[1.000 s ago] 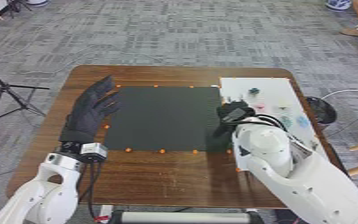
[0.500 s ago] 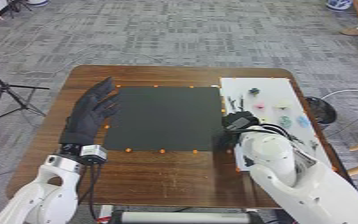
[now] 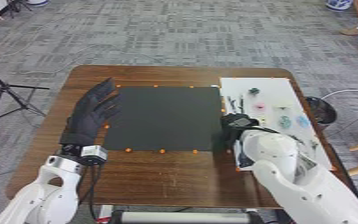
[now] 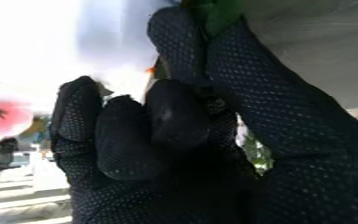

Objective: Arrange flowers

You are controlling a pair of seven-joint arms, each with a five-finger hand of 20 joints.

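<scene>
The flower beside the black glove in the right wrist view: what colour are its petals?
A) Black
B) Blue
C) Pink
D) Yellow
C. The flower has pink petals round a small dark middle.

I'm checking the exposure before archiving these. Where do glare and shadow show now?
Right wrist view: strong white glare behind the right hand, washing out around the pink flower; the glove stays very dark. Head view: light fairly even, a soft shadow by that hand at the black mat's edge.
</scene>
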